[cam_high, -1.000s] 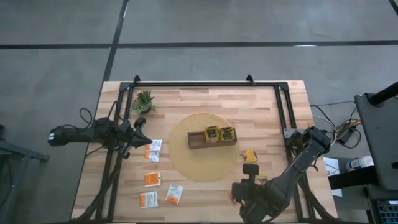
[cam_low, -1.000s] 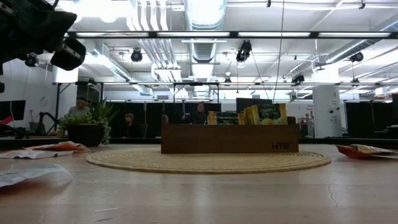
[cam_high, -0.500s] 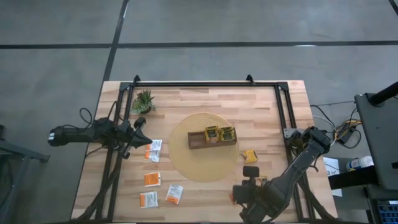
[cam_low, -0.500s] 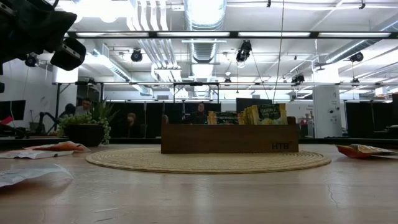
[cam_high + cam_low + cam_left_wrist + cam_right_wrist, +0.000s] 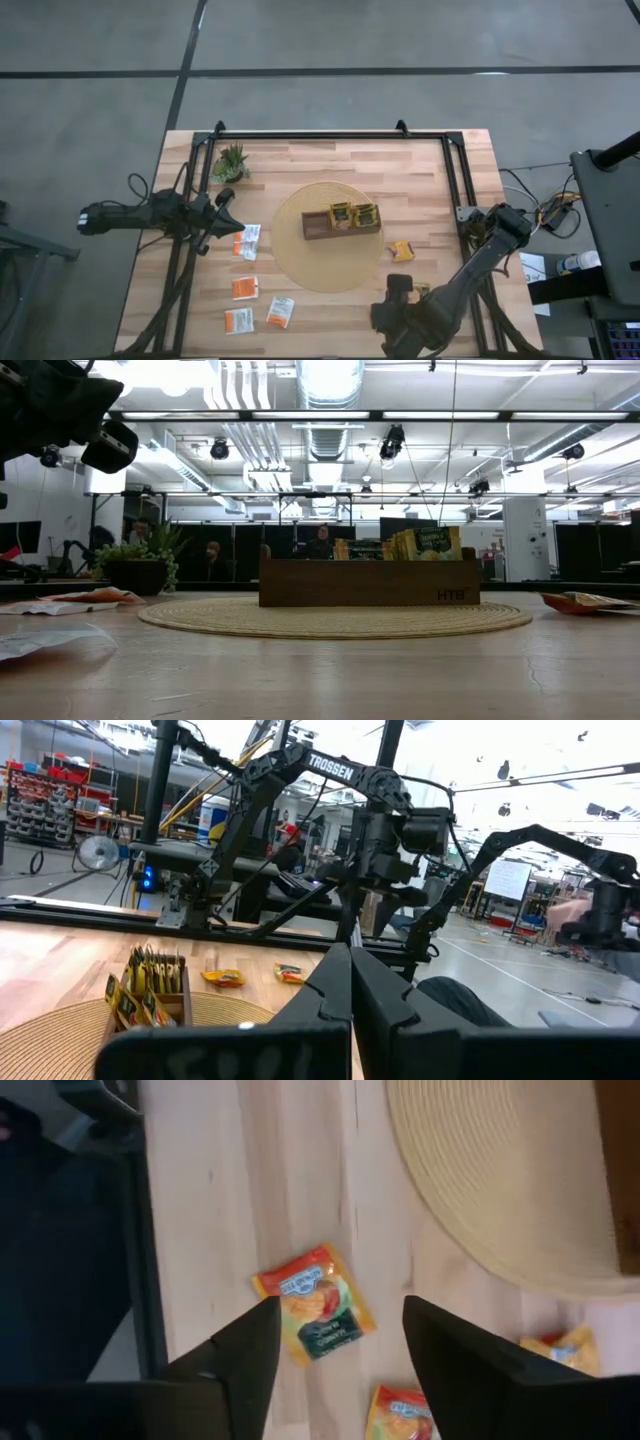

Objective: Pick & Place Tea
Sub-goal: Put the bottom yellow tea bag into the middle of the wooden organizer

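The tea lies as small flat sachets on the wooden table. One orange-and-yellow sachet (image 5: 315, 1315) lies flat below my right gripper (image 5: 340, 1350), which hangs open above it near the table's front right (image 5: 400, 288) and points steeply down. Two more sachets (image 5: 400, 1415) (image 5: 560, 1350) lie close by. Several yellow-green sachets stand in the dark wooden tray (image 5: 341, 220) on the round woven mat (image 5: 300, 260). White-and-orange and orange sachets (image 5: 248, 240) (image 5: 245, 288) lie at the left front. My left gripper (image 5: 350, 990) waits shut at the table's left (image 5: 225, 215).
A small spiky potted plant (image 5: 230, 162) stands at the far left corner. A black metal frame (image 5: 330, 135) runs along the far edge and down both sides. Bare wood shows between the mat and the near edge. People show in the room beyond the table.
My right gripper has sunk a little toward the table at the front right and has tipped to point more steeply down. The sachets and the tray lie as before.
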You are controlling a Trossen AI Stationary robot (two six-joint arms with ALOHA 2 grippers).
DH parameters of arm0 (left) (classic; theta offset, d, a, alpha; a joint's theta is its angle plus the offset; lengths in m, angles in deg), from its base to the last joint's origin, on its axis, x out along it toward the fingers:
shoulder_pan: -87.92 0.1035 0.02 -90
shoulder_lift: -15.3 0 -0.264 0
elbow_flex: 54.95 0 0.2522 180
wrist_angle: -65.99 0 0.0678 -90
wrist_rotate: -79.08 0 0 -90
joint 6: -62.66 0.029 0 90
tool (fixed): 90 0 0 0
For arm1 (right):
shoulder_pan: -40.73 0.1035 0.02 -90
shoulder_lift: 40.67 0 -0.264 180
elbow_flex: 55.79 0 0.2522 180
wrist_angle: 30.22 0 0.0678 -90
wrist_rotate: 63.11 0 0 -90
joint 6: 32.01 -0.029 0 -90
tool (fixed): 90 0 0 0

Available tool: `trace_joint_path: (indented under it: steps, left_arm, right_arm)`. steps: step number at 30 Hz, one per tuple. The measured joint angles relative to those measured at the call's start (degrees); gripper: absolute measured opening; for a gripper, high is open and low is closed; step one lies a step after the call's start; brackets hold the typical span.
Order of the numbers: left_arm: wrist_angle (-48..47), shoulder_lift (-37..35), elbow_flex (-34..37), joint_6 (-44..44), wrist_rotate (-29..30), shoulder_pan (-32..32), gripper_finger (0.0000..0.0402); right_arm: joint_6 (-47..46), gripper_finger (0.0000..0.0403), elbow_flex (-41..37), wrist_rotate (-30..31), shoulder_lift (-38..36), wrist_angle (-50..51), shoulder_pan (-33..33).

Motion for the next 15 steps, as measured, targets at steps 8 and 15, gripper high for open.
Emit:
trace_joint_path:
  steps: [8,15]
  left_arm:
    - [0.0,0.0,0.0,0.0,0.0,0.0,0.0000]
    - [0.0,0.0,0.0,0.0,0.0,0.0,0.0000]
  right_arm:
    - [-5.7,0.0224,-7.4,-3.3,0.0,-3.3,-0.8]
    - [-2.4,0.0224,-14.0,-6.6,0.1,-14.1,-1.0]
